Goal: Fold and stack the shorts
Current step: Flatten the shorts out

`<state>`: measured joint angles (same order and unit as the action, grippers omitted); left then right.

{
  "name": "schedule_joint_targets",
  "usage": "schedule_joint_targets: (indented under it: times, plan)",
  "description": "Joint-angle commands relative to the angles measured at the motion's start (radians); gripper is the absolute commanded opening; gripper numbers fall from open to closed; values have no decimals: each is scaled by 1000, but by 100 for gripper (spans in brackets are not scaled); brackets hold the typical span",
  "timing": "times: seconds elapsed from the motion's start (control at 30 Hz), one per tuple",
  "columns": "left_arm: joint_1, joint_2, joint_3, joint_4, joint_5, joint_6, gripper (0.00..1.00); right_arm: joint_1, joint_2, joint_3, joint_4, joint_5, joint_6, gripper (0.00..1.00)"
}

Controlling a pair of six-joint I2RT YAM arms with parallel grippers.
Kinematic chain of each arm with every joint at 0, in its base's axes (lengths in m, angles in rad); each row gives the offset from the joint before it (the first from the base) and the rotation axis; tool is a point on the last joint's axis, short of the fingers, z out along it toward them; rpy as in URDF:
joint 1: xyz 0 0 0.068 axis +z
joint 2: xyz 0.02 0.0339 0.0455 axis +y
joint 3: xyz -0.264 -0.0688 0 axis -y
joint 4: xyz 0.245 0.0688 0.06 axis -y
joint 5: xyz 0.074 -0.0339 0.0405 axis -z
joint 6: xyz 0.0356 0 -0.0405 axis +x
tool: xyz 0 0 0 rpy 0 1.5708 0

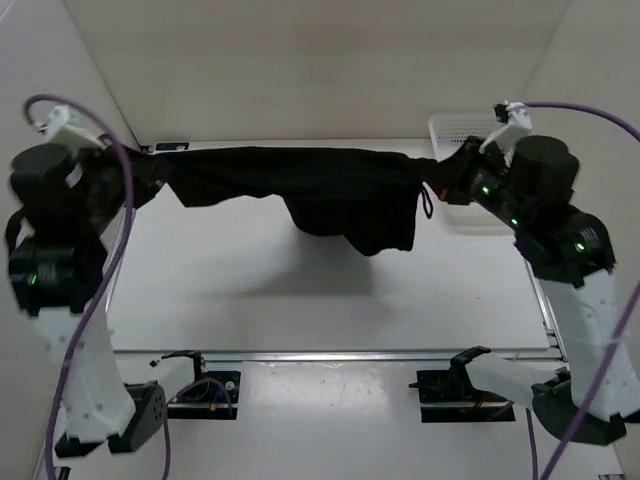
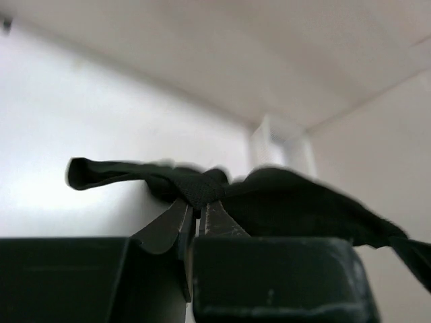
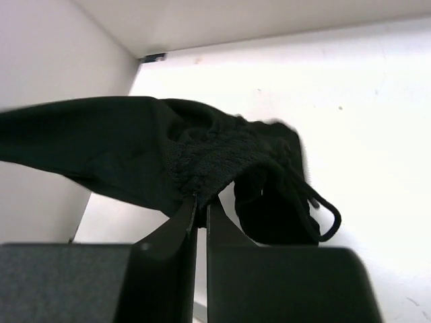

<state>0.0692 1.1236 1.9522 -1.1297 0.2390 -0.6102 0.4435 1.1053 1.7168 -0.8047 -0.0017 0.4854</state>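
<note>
Above the white table (image 1: pixel 300 310), the left gripper (image 2: pixel 196 210) at 10 o'clock and the right gripper (image 3: pixel 201 202) at 2 o'clock each pinch 1 end of the black shorts (image 1: pixel 300 185). The shorts hang stretched between them, with fabric sagging mid-span. Lowering both ends level, with even tension, should lay them flat for folding. A mesh basket (image 1: pixel 455 125) sits beyond at 1 o'clock.

one shorts (image 1: pixel 300 185), two pincers (image 2: pixel 195 210) (image 3: pixel 201 204), one basket (image 1: pixel 458 126)
</note>
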Motion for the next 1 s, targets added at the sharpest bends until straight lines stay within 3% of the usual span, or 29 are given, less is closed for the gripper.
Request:
schedule_joint_targets:
  times: [0.0, 0.2, 0.43, 0.53, 0.7, 0.83, 0.9, 0.93, 0.97]
  plan:
    - [7, -91, 140, -13, -13, -14, 10, -3, -108, 79, -77, -118, -129, 0]
    - [-14, -194, 272, -13, -119, -23, 10, -3, -249, 162, -87, -188, -139, 0]
    - [-78, -148, 421, -35, -227, -2, 10, -3, -294, 185, -106, -141, -103, 0]
    - [-78, -127, 322, -13, -251, 10, 10, -3, -285, 115, -116, -54, -103, 0]
    - [-78, -42, -5, 114, -215, 30, 10, -3, -207, -61, -71, 49, -125, 0]
    - [-69, 146, -166, 195, -224, 50, 10, -12, -6, -264, 77, 100, -160, 0]
    - [-69, 339, -147, 208, -254, 50, 10, -46, 115, -278, 192, 85, -160, 0]
    - [-69, 416, -113, 218, -280, 68, 12, -92, 266, -263, 217, 85, -151, 0]
    - [-69, 591, -67, 219, -291, 82, 20, -118, 348, -196, 240, 50, -128, 5]
